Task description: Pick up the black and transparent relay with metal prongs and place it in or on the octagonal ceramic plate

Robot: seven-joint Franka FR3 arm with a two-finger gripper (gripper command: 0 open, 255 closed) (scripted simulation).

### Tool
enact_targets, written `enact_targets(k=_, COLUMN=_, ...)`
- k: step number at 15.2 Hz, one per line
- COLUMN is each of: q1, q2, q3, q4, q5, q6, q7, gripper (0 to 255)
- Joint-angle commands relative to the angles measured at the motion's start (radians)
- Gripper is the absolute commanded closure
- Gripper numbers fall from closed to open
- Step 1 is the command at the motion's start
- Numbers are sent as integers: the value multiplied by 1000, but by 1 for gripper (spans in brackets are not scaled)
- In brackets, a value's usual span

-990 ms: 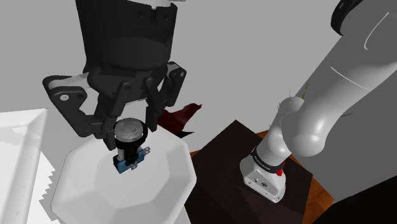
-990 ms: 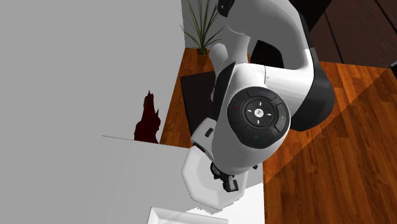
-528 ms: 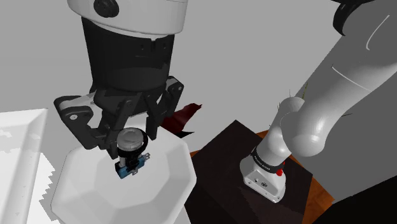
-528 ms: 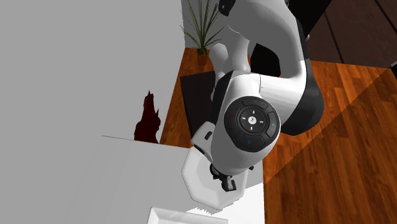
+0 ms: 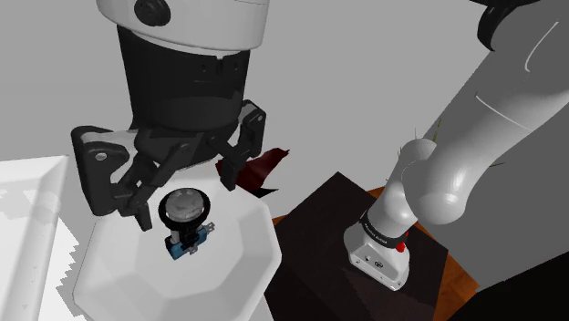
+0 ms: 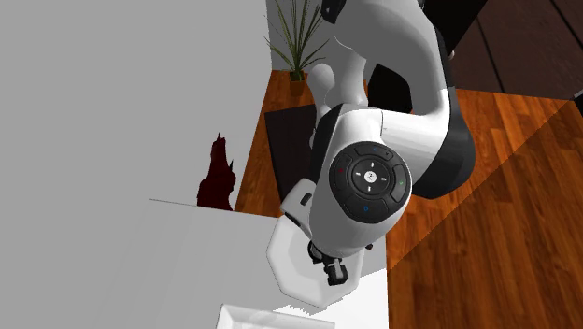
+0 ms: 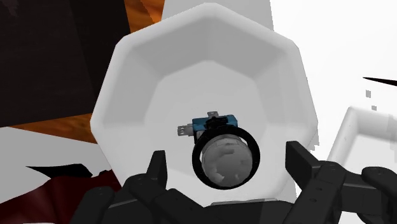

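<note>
Under the spread gripper [image 5: 183, 201], the relay [image 5: 186, 222] sits on the part-hidden plate [image 5: 239, 266].

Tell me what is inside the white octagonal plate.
The relay, with black ring, pale cap and blue base, sits in the hollow of the plate. The open gripper hangs over it, fingers not touching it. The plate surface under the relay is hidden.

Relay [image 5: 185, 222] upright in plate [image 5: 232, 269] ctr, hand [image 5: 185, 199] just above, fingers [image 7: 298, 160] either side w/o touching

The arm [image 5: 511, 119] points its wrist straight down, black jaws spread wide apart.
</note>
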Motion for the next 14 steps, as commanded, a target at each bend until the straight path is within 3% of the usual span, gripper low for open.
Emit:
enact_targets(k=1, q1=0, q2=0, q3=0, q4=0, q5=0, q6=0, q7=0, gripper=0)
enact_targets(k=6, q1=-2, q2=24, q3=2, q4=150, q5=-17, q6=-130, q7=13, gripper=0)
enact_targets(k=14, q1=-2, q2=25, q3=2, q4=150, q5=-17, q6=-130, q7=13, gripper=0)
